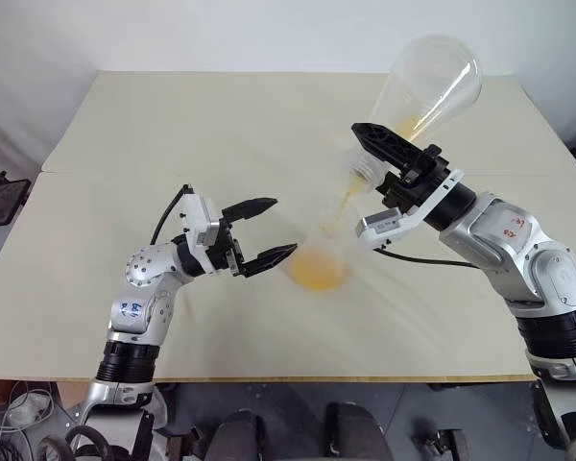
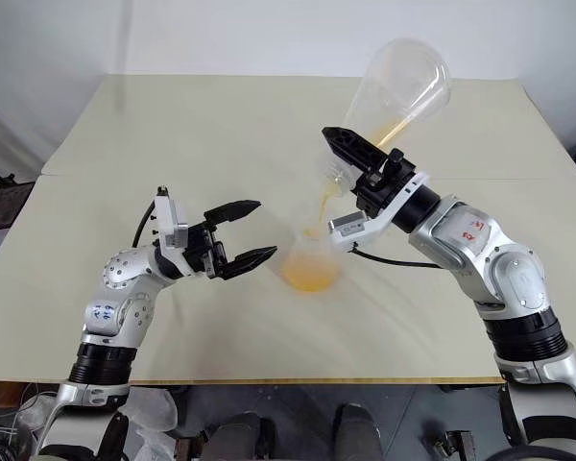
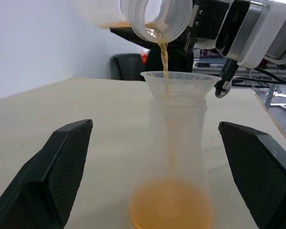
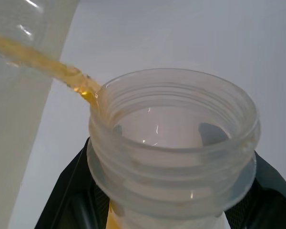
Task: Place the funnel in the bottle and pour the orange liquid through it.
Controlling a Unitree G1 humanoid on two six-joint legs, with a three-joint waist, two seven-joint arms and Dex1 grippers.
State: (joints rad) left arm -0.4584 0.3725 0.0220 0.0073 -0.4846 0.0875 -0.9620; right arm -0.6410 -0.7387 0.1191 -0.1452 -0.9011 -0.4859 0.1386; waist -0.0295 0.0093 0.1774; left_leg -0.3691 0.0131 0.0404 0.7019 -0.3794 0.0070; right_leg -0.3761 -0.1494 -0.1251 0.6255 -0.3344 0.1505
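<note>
Right claw (image 1: 389, 158) pinching the threaded neck of a large clear flask (image 1: 432, 82), tipped mouth-down and raised over the middle of the pale surface (image 1: 173, 125). A little orange liquid (image 1: 319, 272) left along the lower wall of that tipped flask, running out of the mouth in a thin stream. Stream dropping into the funnel (image 3: 178, 85), seated in the wide mouth of the bottle (image 3: 174, 157). Bottle upright on the surface, near the centre, below and to the left of the pouring mouth. A shallow pool of orange gathered at the bottle's base.

Left claw (image 1: 261, 232) spread wide, just to the left of the bottle, fingers (image 3: 62, 162) flanking it on either side in the left wrist view, not touching the glass. Seen from the right wrist, black fingers clamped against the ribbed neck, liquid spilling over its rim.
</note>
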